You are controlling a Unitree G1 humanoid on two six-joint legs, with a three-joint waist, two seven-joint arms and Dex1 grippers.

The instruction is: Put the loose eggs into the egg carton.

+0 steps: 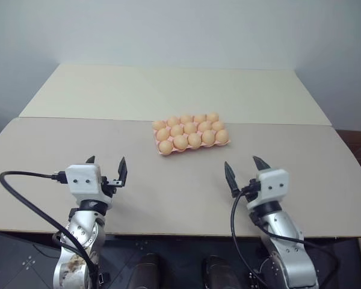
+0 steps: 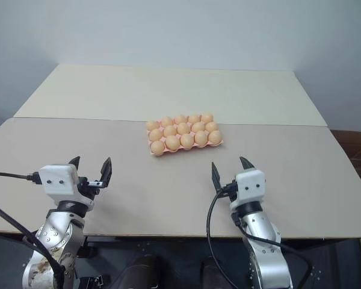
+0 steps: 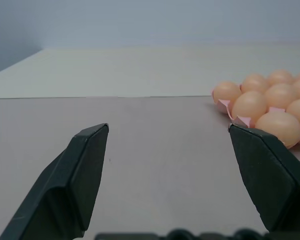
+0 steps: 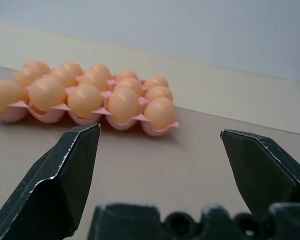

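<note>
pink moulded egg carton (image 1: 191, 143) looks full of smooth tan-orange eggs (image 1: 180, 141); nearer than it, left gripper (image 1: 106, 165) and right gripper (image 1: 245, 169) gape, holding nothing.

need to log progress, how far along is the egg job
It looks finished: the eggs all sit in the pink carton, and no loose egg shows on the table. Nothing is in hand: the left gripper and right gripper are open and empty, short of the carton.
</note>
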